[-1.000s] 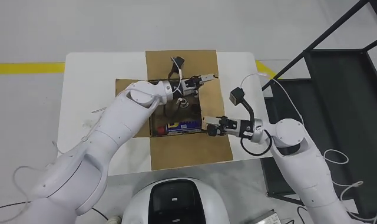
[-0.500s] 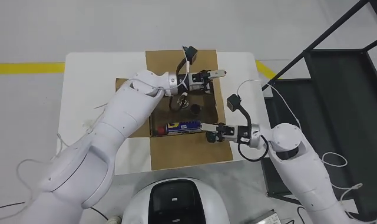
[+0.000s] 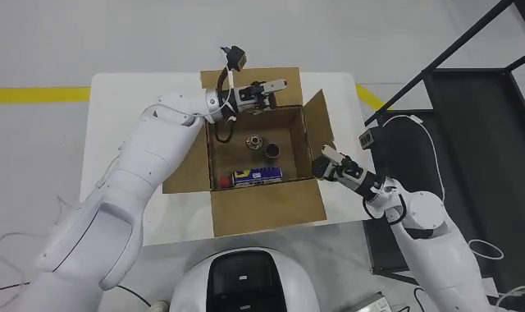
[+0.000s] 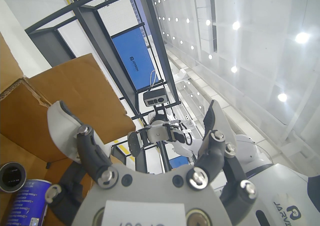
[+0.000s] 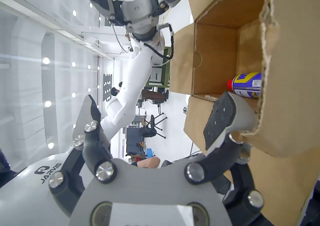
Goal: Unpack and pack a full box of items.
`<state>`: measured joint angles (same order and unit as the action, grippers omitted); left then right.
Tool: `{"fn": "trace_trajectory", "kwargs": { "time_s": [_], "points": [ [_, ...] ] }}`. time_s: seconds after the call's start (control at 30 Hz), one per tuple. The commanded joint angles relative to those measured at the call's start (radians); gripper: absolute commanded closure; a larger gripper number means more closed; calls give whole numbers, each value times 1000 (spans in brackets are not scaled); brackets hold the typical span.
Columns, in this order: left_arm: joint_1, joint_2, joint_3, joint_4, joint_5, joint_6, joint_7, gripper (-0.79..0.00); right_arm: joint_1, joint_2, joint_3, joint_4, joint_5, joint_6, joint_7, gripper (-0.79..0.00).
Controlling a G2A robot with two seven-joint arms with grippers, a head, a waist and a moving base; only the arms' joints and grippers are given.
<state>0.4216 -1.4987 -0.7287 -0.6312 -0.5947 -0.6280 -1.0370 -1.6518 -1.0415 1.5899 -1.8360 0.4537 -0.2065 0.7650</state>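
Note:
An open cardboard box (image 3: 303,199) sits mid-table. Inside lie a blue spray can with a red cap (image 3: 256,176) (image 5: 247,84), a dark cylinder (image 3: 272,151) (image 4: 11,177) and a small metal piece (image 3: 254,139). My left gripper (image 3: 275,85) (image 4: 136,117) hovers open over the box's far flap (image 3: 283,75), holding nothing. At the raised right-hand flap (image 3: 321,119) (image 5: 290,62), my right gripper (image 3: 328,156) (image 5: 157,112) is open, and one finger pad (image 5: 220,117) sits against the flap's torn edge.
The white table (image 3: 131,123) has bare room left of the box. A dark metal rack (image 3: 459,115) stands close on the right. The near flap (image 3: 262,209) and left flap (image 3: 184,160) lie spread flat.
My left gripper rose from inside the box and swung back over the far flap. The right gripper drew away to the right, and the right flap now stands tilted up.

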Motion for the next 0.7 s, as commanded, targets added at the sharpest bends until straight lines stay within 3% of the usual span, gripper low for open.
{"fn": "trace_trajectory", "kwargs": {
  "time_s": [0.0, 0.13, 0.37, 0.5, 0.67],
  "points": [
    [35, 31, -35, -56, 44, 11, 12, -785, 3, 0, 14, 12, -50, -2, -65, -785],
    [144, 98, -131, -219, 125, 70, 45, -785, 7, -7, -1, 35, -201, 17, -248, -785],
    [404, 210, -359, -622, 302, 223, 85, -785, 71, -17, -57, 133, -281, 72, -343, -785],
    [547, 250, -483, -827, 359, 297, 88, -785, 102, -23, -88, 177, -290, 76, -359, -785],
    [666, 277, -589, -952, 382, 346, 109, -785, 152, -31, -140, 229, -307, 101, -347, -785]
  ]
}}
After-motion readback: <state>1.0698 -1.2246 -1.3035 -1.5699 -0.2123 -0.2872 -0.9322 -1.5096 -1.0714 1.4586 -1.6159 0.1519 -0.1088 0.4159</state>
